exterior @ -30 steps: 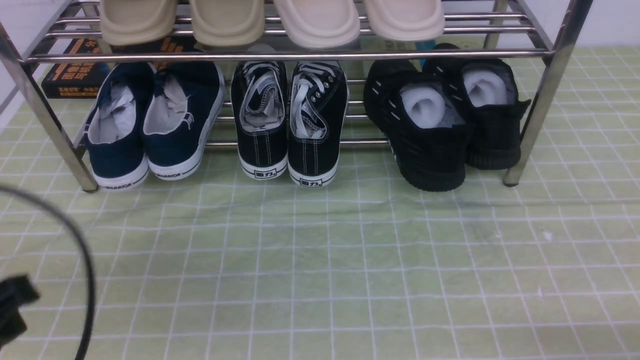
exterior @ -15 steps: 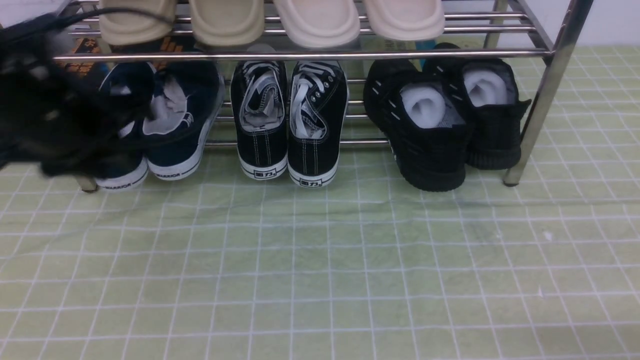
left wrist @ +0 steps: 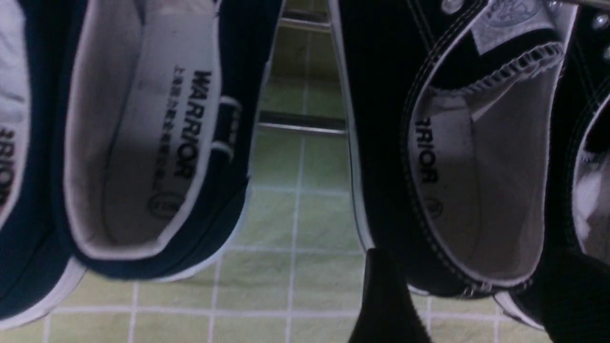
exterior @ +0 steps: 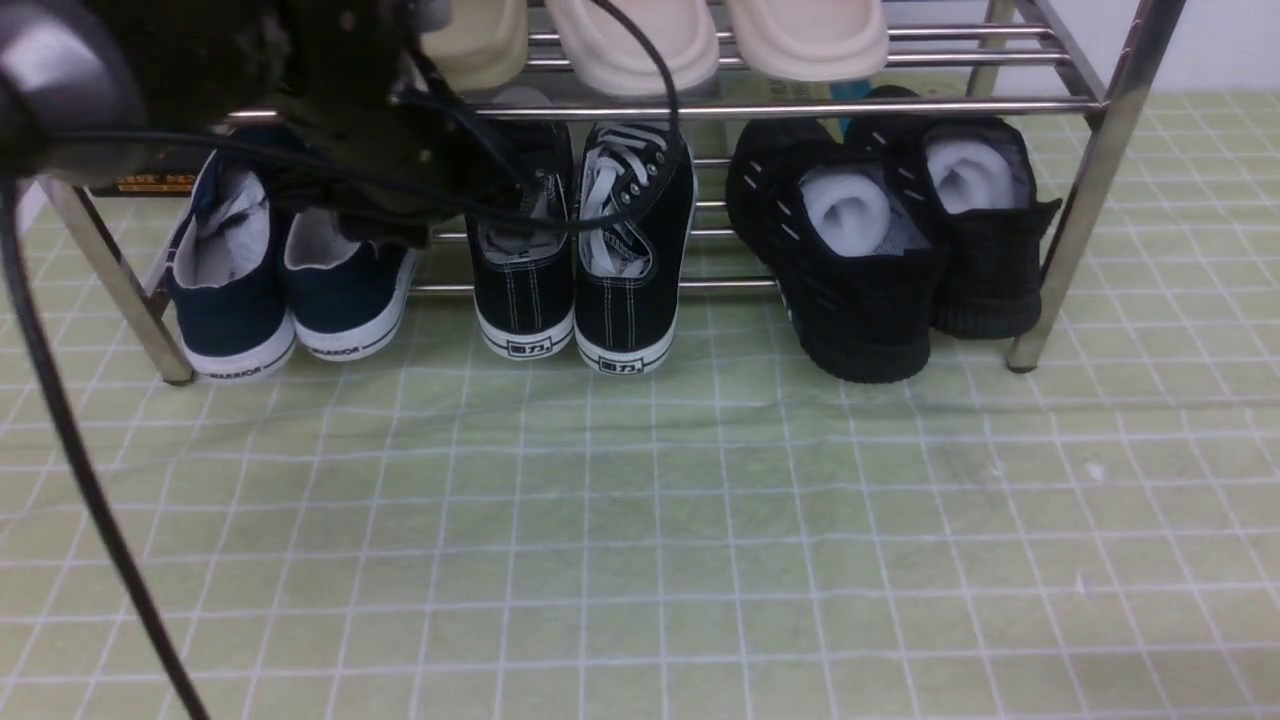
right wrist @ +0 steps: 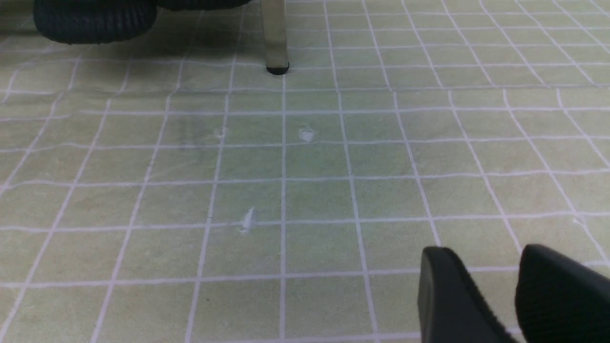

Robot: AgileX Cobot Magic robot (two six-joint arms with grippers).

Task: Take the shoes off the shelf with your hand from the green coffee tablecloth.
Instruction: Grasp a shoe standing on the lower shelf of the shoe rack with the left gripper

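Left end effector: fingers spread wide, nothing clamped. In the left wrist view one black finger sits at the outer side of the heel of the left-hand shoe of the black canvas sneakers, and a second dark mass shows on the far side of that heel, so the heel collar lies between them. Can't tell whether either one touches. In the front view the left arm's black body and its cables cover the top of the navy sneakers and the tongue of that left canvas shoe. One cable loops across the laces of the right canvas shoe. Right end effector: fingers part-way apart with cloth visible in the gap, gripping nothing, low over the green tablecloth, well in front of the shelf's right front leg. Task shoes sit mid-row on the lower tier of the chrome shelf, side by side and touching, heels toward the robot and sticking out past the front bar. The navy pair is just to their left, the all-black knit sneakers are to their right with a gap. Beige slippers are on the upper tier. The shelf legs stand on the cloth, which is slightly wrinkled in front of the shoes.
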